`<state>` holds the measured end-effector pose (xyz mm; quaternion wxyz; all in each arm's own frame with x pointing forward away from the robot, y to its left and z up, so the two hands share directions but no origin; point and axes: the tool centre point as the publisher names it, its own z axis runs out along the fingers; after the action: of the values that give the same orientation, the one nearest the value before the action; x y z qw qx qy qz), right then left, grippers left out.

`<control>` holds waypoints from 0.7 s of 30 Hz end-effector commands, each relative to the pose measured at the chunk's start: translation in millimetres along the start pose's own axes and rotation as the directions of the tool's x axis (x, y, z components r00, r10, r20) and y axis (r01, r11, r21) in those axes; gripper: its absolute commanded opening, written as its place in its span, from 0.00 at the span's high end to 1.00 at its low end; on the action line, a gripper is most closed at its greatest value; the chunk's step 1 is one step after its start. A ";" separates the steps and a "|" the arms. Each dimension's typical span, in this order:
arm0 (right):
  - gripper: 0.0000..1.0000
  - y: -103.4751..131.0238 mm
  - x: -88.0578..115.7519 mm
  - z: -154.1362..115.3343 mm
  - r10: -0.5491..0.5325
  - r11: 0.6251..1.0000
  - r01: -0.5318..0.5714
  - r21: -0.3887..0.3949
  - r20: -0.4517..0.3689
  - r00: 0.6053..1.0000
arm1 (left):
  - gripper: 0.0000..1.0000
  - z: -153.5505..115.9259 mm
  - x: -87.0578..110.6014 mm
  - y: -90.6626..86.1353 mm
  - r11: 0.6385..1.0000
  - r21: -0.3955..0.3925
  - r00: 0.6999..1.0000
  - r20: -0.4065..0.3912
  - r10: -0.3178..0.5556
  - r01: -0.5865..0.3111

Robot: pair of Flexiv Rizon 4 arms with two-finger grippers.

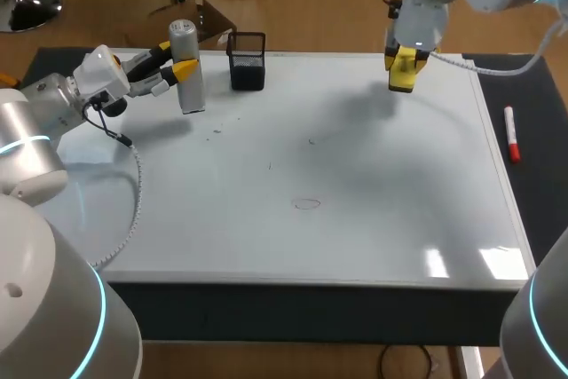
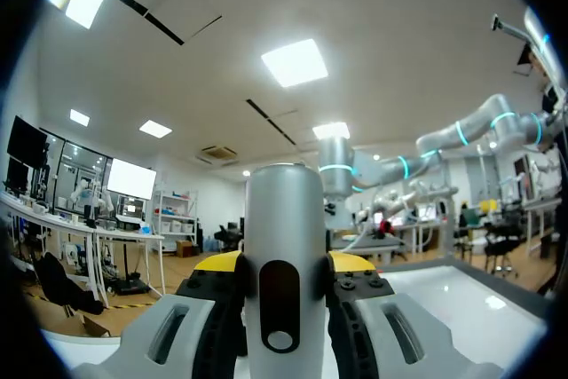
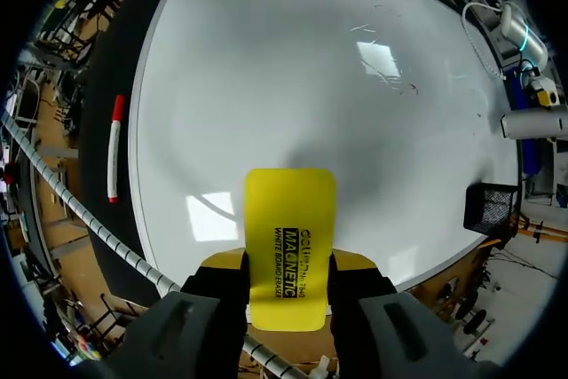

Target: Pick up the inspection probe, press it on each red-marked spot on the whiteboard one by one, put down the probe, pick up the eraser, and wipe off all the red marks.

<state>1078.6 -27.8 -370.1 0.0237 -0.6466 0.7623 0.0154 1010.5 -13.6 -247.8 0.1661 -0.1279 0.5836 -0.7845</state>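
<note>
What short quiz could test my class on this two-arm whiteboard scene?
1. True or false: the left end effector is shut on the silver probe.
2. What does the right end effector hold? A. the yellow eraser B. a cloth C. nothing
3. Fill in: in the head view, the red marker lies off the whiteboard, past its ___ edge.
Key: 1 true; 2 A; 3 right.
</note>
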 end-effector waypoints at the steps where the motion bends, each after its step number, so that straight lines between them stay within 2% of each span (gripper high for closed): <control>1: 1.00 -0.2 0.8 -1.3 -0.002 1.000 0.002 0.001 -0.003 1.000 | 1.00 0.6 1.4 -0.9 1.000 0.001 1.000 0.005 0.003 -0.003; 13: 1.00 -0.2 0.8 -1.3 -0.002 1.000 0.002 0.001 -0.003 1.000 | 1.00 0.6 1.4 -0.9 1.000 0.001 1.000 0.005 0.003 -0.003; 21: 1.00 -0.2 0.8 -1.3 -0.002 1.000 0.002 0.001 -0.003 1.000 | 1.00 9.2 52.5 -2.4 0.999 0.037 0.996 -0.086 0.019 -0.016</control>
<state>1078.2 -28.2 -370.1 0.0241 -0.6465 0.7623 0.0156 977.2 -38.1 -241.8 0.1473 -0.0855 0.5802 -0.7964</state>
